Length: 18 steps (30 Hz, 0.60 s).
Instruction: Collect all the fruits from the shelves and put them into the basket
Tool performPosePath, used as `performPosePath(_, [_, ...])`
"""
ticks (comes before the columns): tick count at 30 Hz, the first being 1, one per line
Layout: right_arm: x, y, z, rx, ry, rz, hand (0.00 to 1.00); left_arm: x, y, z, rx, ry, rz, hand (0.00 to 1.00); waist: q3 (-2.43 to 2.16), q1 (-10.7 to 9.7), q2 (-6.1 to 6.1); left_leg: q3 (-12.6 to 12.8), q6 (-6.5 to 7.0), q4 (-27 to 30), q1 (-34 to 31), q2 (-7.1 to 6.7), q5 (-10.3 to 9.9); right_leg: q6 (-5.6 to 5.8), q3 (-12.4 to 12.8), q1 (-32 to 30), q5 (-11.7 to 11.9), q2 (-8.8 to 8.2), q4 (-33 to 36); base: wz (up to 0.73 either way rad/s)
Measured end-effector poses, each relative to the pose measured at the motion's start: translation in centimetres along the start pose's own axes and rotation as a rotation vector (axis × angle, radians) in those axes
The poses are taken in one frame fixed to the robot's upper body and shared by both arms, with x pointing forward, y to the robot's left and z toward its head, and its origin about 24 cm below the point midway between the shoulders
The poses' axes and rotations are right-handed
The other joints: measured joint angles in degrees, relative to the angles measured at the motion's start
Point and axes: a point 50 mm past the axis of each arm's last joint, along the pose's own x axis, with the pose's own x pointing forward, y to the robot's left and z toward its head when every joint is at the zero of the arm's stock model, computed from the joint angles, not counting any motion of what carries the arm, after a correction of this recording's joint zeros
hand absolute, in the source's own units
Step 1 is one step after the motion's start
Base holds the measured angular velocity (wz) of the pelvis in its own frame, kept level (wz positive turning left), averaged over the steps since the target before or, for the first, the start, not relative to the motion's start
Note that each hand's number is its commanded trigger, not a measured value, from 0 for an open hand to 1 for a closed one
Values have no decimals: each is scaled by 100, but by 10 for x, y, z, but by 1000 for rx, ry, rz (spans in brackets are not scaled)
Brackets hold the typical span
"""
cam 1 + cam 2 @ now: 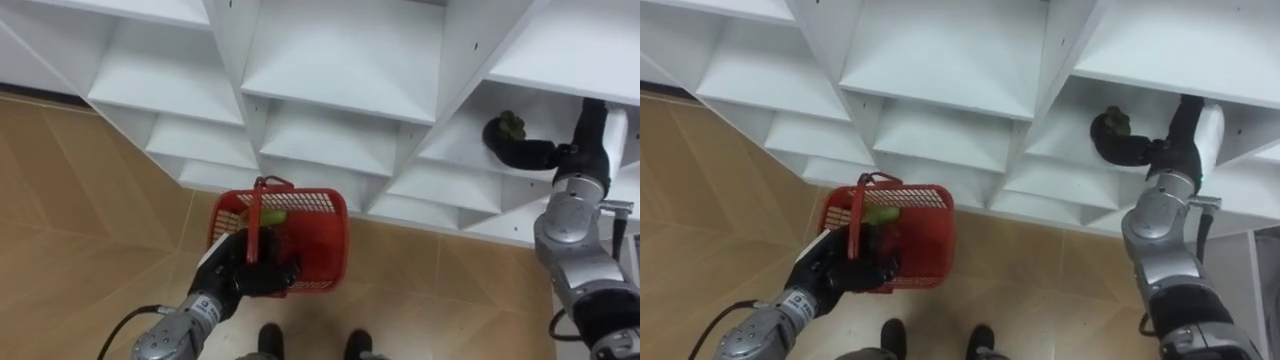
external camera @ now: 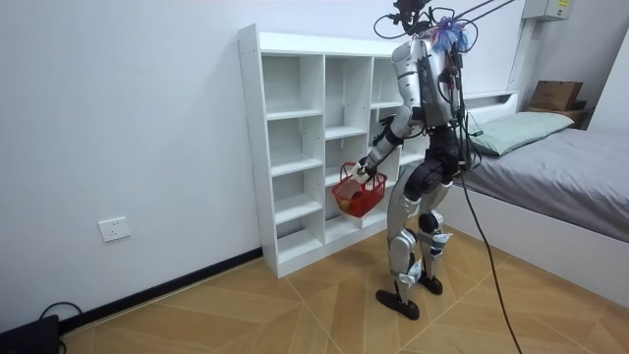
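Grips dark green fruit [image 1: 510,124] in right hand [image 1: 518,151] inside white closet [image 1: 320,60], evidently to lift out. Holds red basket [image 1: 326,250] by handle [image 1: 260,200] in left hand [image 1: 243,272] just before closet, ready to receive, with yellow-green fruit [image 1: 272,216] inside

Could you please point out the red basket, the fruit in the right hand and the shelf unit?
Red basket [image 1: 322,250]: left eye view, mesh side wall.
Fruit [image 1: 512,122]: left eye view, its greenish top.
Shelf unit [image 2: 248,147]: room view, left side panel.
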Motion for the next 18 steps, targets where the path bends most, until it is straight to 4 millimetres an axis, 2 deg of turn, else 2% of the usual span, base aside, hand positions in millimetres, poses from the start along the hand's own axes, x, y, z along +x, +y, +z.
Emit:
performPosePath(8, [10,-6,12,18,-18,-51,0,1,-2,0,-8,10,-7,100,-3,82,11,-4,36,69,-294,-6,34,-9,-12,-304,6,-41,114,2])
performPosePath(14, [10,-6,11,20,-8,-51,0,2,-2,1,-6,6,-9,100,4,140,21,-17,40,67,-299,-13,37,-8,-24,-311,6,-57,125,0])
performPosePath(18, [10,-7,3,-2,19,-40,0,6,-4,6,0,-6,-19,100,28,230,72,-40,41,63,-314,-8,42,-10,-82,-316,7,-62,129,3])
